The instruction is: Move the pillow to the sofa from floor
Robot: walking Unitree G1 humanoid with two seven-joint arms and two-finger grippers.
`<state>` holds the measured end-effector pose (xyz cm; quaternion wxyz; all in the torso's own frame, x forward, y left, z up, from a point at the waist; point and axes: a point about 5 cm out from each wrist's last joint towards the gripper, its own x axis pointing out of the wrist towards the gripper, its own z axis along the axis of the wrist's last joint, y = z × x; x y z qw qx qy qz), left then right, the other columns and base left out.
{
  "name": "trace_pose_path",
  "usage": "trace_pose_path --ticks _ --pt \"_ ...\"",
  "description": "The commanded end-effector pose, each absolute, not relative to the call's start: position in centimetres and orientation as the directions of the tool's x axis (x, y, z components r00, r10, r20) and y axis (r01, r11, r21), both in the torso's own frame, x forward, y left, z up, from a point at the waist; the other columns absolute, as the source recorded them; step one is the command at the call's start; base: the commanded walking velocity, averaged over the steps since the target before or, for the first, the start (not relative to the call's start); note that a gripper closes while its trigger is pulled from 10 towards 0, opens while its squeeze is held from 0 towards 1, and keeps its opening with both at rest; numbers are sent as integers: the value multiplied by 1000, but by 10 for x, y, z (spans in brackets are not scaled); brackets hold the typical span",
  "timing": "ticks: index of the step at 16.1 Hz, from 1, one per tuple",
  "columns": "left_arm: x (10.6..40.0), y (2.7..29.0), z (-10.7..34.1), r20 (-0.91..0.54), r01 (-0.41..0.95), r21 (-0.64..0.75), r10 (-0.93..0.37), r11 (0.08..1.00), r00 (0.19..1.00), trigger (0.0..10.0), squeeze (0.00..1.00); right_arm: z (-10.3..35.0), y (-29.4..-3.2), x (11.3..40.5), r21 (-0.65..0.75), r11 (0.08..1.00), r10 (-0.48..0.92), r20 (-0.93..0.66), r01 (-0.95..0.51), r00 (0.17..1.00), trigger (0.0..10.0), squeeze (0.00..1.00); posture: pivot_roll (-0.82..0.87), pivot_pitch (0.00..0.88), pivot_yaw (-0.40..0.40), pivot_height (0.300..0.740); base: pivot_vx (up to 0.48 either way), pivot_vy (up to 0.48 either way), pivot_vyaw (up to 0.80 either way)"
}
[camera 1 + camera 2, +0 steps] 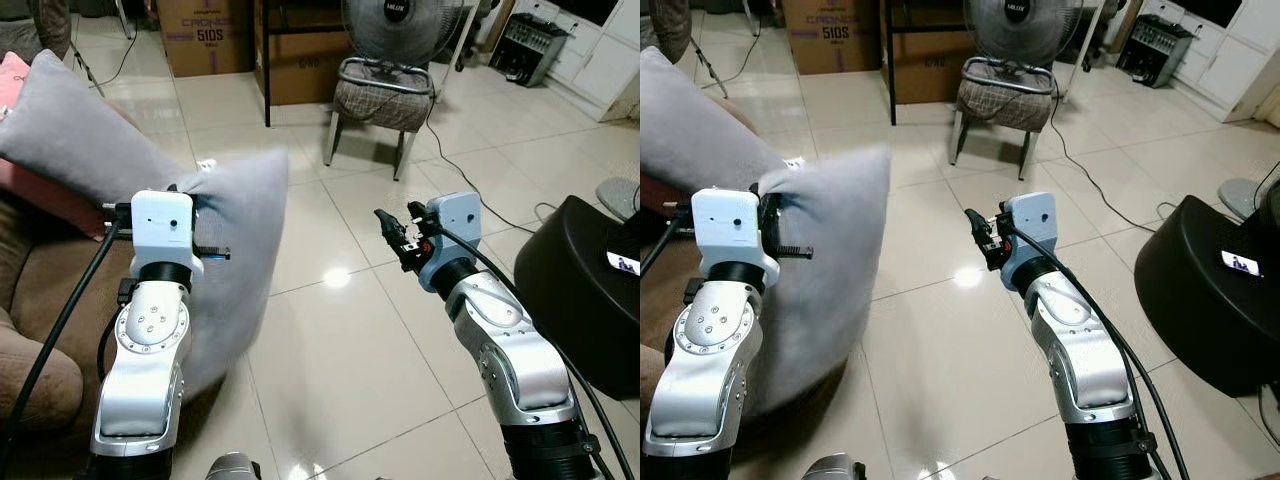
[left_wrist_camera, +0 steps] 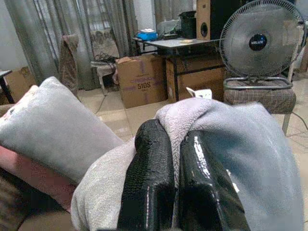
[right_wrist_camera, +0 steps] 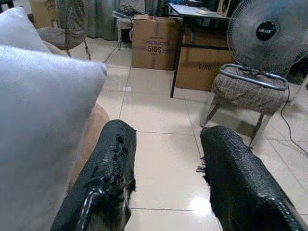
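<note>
Look at the left side of the left eye view: that is your sofa (image 1: 30,300), brown and soft, with a pink cushion (image 1: 40,190) and another grey pillow (image 1: 70,130) leaning on it at the upper left. This is where the pillow has to go, so you are facing the right way.

The pale tiled floor (image 1: 340,350) fills the middle of the picture. A fan (image 1: 400,30) and a small padded stool (image 1: 380,100) stand at the top centre, with cardboard boxes (image 1: 205,35) in the upper left behind them. A round black thing (image 1: 580,290) sits at the right edge. I think none of these are in your way.

The pillow (image 1: 235,250) you are moving is big and grey. It hangs in the left middle of the picture, off the floor and just beside the sofa. It looks blurry, so it may be swinging.

Your left gripper (image 2: 178,159) pinches a bunched part of the pillow's edge tight between its two black fingers (image 2: 149,168). Holding an edge lets the rest dangle, so I think you need to lift and swing it over the sofa seat before you let go.

Your right gripper (image 1: 392,228) sits in the middle right, with its fingers spread apart and nothing in them. It is waiting, not helping.
</note>
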<state>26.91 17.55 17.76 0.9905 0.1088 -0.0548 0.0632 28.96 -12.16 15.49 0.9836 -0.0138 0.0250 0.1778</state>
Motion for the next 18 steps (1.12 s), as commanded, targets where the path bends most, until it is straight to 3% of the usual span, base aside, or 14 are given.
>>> trace_pose_path --ticks 1,11,18 --pt "266 171 191 185 -121 193 86 974 979 10000 0 155 -123 287 -31 934 354 -53 -356 934 10000 0 110 0 -78 740 255 0 431" --pt "267 170 189 167 -107 198 74 974 983 10000 0 156 -122 288 -41 938 342 -52 -344 938 10000 0 115 0 -84 740 299 0 800" --pt "268 169 186 148 -83 208 52 975 988 10000 0 154 -126 287 -25 946 322 -53 -324 945 10000 0 108 0 -71 740 299 0 0"
